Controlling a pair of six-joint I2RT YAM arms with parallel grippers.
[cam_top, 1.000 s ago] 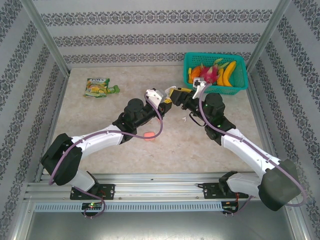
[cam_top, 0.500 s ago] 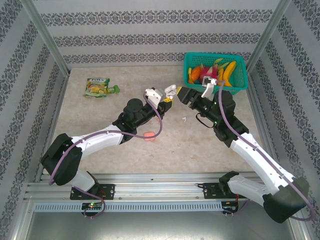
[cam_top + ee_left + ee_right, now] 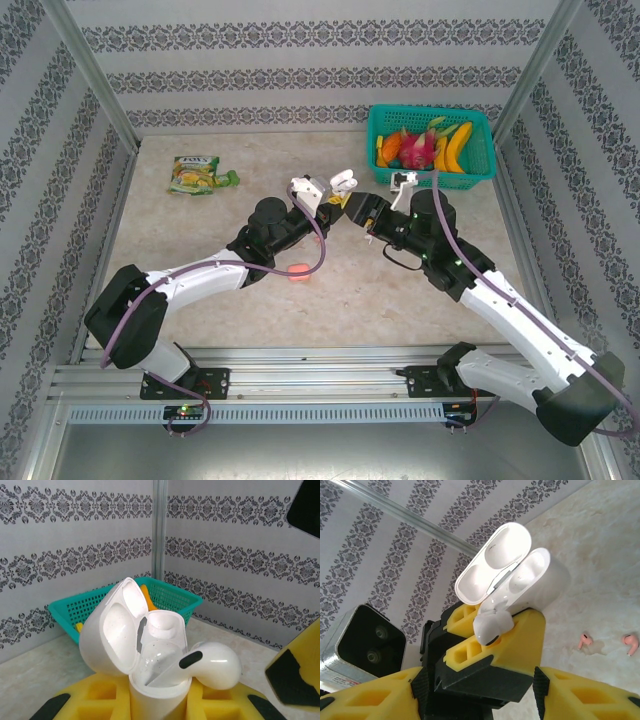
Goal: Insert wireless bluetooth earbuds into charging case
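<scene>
Leaving the white stemmed plastic earbud (image 3: 215, 664) only half seated, stem down in its slot and bulb leaning out over the rim of the white rounded plastic charging case (image 3: 155, 700), lid tipped back. Clamping that case upright between the closed yellow fingers of the left gripper (image 3: 338, 197), likely presenting the mouth for loading. Hovering just beside it with the right gripper (image 3: 362, 208), jaws spread and carrying nothing, probably lining up to press the bud home. Leaving two pale pink earbuds (image 3: 584, 641) on the beige marbled tabletop (image 3: 600, 555). Against half a second back, sitting nearer the case with the right gripper, keeping the left arm put.
</scene>
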